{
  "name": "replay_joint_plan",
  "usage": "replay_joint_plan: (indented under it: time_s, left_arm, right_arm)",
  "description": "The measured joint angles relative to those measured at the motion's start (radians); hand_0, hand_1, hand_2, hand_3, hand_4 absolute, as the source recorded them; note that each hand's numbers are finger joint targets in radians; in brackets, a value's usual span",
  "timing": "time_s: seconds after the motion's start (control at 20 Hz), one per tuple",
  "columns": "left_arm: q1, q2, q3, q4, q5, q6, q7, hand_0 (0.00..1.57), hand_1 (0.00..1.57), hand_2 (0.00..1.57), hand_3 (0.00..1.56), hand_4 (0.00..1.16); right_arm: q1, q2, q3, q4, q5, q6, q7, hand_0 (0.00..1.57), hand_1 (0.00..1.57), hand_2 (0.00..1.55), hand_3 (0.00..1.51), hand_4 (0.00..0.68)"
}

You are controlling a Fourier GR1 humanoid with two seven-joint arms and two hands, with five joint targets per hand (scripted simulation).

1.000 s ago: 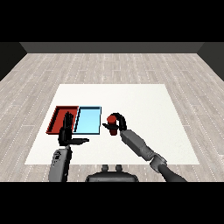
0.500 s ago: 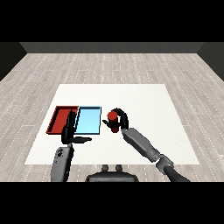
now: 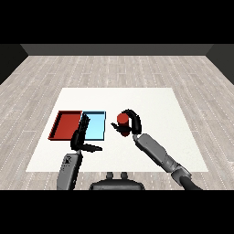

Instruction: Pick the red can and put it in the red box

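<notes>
Currently right hand (image 3: pixel 131 122) fingers curl around the red can (image 3: pixel 121 120); left hand (image 3: pixel 81 137) fingers straight, holding nothing. Risk: the light blue tray (image 3: pixel 93 127) lies between the fingers and the red tray (image 3: pixel 66 125), so an early release would misplace the can.

A bare test room arranged as a tabletop manipulation station. A white table (image 3: pixel 151 98) stands on a floor of pale grey wood-look planks (image 3: pixel 114 68), with a dark wall (image 3: pixel 114 48) closing the far side. Two shallow trays lie side by side on the table's left part: a red tray (image 3: pixel 67 124) and, to its right, a light blue tray (image 3: pixel 95 126).
</notes>
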Motion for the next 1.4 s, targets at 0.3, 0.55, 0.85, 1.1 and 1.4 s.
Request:
replay_joint_plan:
  time_s: [0.3,0.55,0.85,1.1,1.4]
  left_arm:
    - [-0.045,-0.01,-0.067,-0.007,0.001,0.027,0.071,0.0,0.0,0.0,0.0,0.0]
    - [-0.078,-0.012,-0.12,-0.016,-0.004,0.053,0.12,0.0,0.0,0.0,0.0,0.0]
    - [-0.112,-0.01,-0.201,0.006,0.035,0.094,0.15,0.0,0.0,0.0,0.0,0.0]
    - [-0.155,-0.012,-0.265,0.07,0.056,0.148,0.156,0.0,0.0,0.0,0.0,0.0]
    - [-0.193,-0.013,-0.323,0.148,0.098,0.187,0.162,0.0,0.0,0.0,0.0,0.0]
  right_arm:
    - [0.033,-0.024,-0.034,-0.152,0.082,-0.012,0.072,1.56,1.56,1.46,1.41,0.598]
    - [0.048,-0.025,-0.078,-0.23,0.142,0.024,0.096,1.57,1.57,1.47,1.42,0.65]
    - [0.093,-0.002,-0.114,-0.296,0.214,0.06,0.09,1.57,1.57,1.48,1.42,0.633]
    - [0.127,0.038,-0.15,-0.312,0.274,0.102,0.09,1.57,1.57,1.48,1.43,0.65]
    - [0.112,0.068,-0.192,-0.324,0.339,0.149,0.147,1.57,1.57,1.48,1.41,0.648]
